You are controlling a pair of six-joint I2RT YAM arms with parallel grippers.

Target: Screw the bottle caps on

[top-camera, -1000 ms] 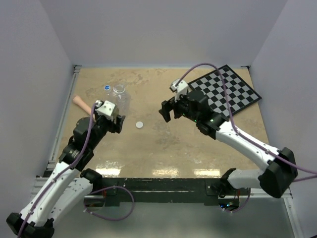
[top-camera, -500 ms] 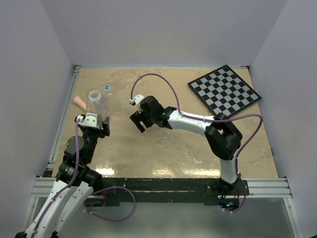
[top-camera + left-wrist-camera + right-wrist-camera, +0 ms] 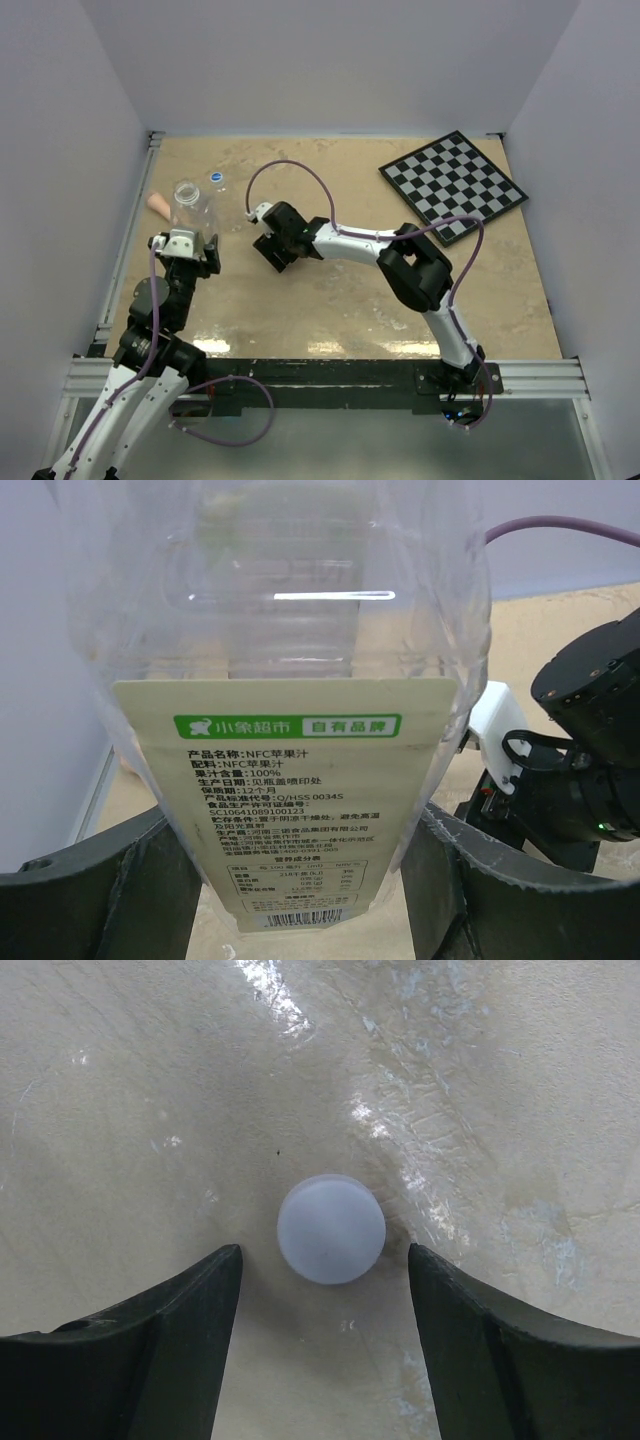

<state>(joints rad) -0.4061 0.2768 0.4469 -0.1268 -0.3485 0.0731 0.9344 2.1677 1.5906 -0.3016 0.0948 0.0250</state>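
From above, the white cap is hidden under the right gripper, which sits near the table's centre, towards 9 o'clock. Only the right wrist view shows the white cap. It lies flat on the mottled surface between the two dark fingers, with a thin strip of table visible on either side. The jaws are parted and touch nothing. The large bottle stands out towards 9 o'clock of the table. Its clear wall is hard to trace against the beige top, and its lower part is covered by the left gripper. Whether its base rests on anything cannot be told. In the left wrist view the bottle fills the frame and its upper end is cut off. A cream label with a green band and printed text faces the camera. The left gripper's fingers are pressed against the bottle's two sides, at 8 and 4 o'clock of the label, pinching it. The bottle's mouth is open. The blue cap sits on a small clear bottle at 1 o'clock of the large one, apart from it. A pink stick pokes out at 9 o'clock of the bottle, its far end lost behind the plastic. A checkerboard lies at the table's 2 o'clock corner.
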